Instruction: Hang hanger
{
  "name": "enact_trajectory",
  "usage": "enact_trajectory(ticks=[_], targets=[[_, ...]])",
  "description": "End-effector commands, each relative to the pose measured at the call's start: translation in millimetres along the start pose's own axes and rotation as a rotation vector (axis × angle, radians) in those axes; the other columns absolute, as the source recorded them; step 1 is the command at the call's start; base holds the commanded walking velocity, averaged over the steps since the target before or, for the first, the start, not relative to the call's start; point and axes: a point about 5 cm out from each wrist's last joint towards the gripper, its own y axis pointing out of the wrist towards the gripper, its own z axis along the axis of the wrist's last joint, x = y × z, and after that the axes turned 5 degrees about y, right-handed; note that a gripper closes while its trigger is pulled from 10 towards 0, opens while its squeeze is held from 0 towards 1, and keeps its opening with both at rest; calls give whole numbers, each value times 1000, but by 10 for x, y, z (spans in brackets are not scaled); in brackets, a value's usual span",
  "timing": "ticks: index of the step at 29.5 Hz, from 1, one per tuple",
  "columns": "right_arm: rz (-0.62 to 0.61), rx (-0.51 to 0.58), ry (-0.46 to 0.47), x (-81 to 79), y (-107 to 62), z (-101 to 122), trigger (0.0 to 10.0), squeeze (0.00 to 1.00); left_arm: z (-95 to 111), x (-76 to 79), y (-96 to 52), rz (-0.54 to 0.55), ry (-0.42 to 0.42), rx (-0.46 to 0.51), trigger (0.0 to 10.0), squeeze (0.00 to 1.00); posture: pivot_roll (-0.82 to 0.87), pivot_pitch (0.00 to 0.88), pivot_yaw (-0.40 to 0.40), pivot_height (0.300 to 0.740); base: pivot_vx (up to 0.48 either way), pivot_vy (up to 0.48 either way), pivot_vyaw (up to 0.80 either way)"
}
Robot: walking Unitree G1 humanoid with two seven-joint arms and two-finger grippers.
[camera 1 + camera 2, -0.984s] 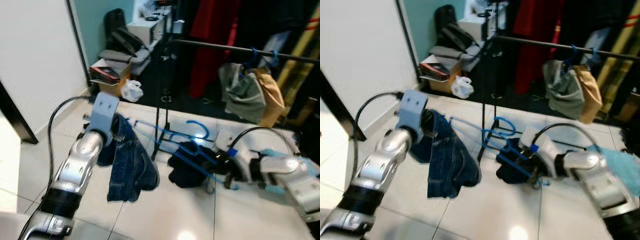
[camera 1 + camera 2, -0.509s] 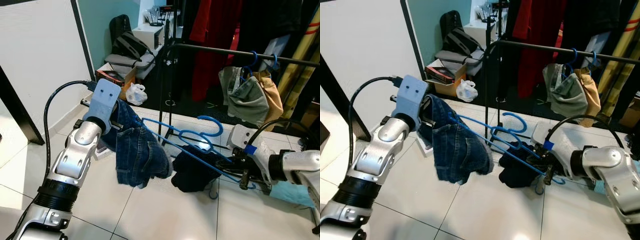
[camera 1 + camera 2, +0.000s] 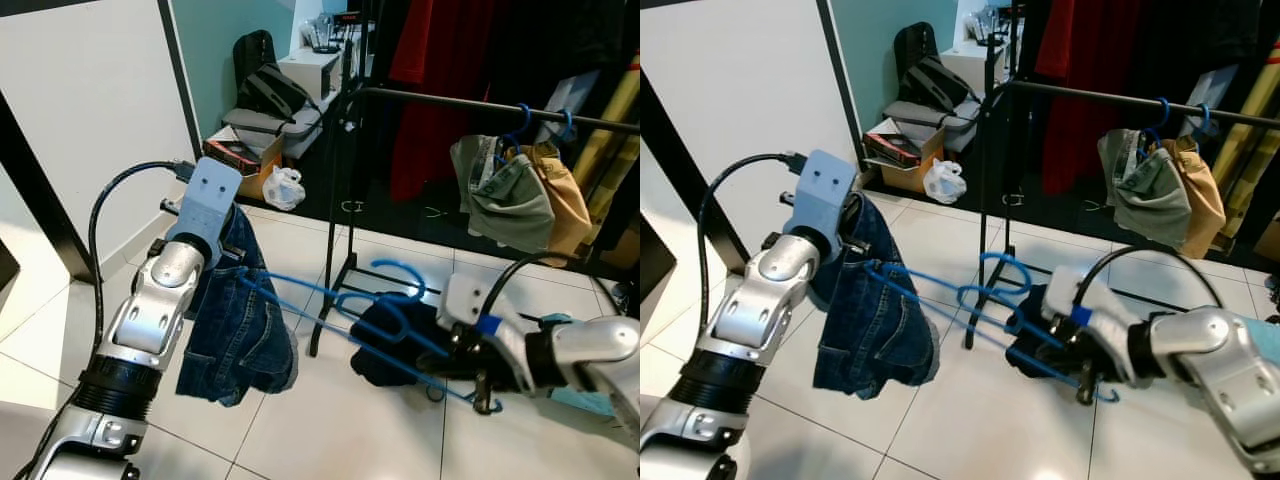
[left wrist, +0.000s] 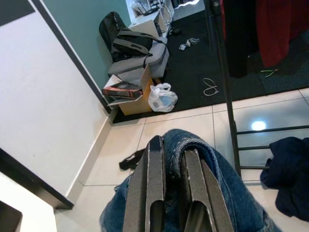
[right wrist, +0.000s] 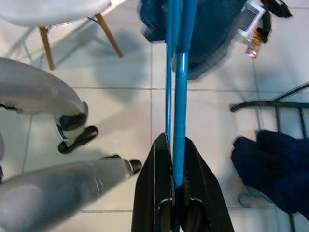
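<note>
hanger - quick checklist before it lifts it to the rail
1. Right gripper grip on the blue hanger: ok, fingers closed on its bar.
2. Left gripper grip on the jeans: ok, fingers pinch the denim.
3. Jeans seated on hanger: not ok, the cloth hangs from the left gripper and the hanger's end is only in front of it.
4. Hook lined up with the rail: not ok, hanger sits low, well below the rail.
5. Free space on rail: ok, a bare stretch lies between the upright and the hung clothes.
6. Floor under the path: not ok, a dark garment lies by the rack base.
</note>
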Motion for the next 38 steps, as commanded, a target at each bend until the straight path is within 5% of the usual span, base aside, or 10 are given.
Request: enact_trajectory(ticks=[1,14,19,30,34,38], targets=[[16,7,-15,-38,14,42,10000,0,120,-62,23,32,-10,37,10000,0,-93,0,44,740,0,0,0],[-10,-13,-7,-41,212,55,10000,0,141,-63,26,51,-54,31,10000,0,-90,0,42,740,0,0,0],[-163,-65,45,135,352,-3,10000,0,215,-47,31,33,-137,43,10000,0,-89,0,40,740,0,0,0],[-344,-69,148,378,308,-22,10000,0,246,-79,22,34,-156,49,10000,0,-87,0,41,740,0,0,0],[-342,-43,151,384,294,24,10000,0,232,-75,25,33,-152,44,10000,0,-89,0,42,740,0,0,0],[-137,-36,60,134,194,17,10000,0,196,-56,30,36,-130,30,10000,0,-89,0,42,740,0,0,0]])
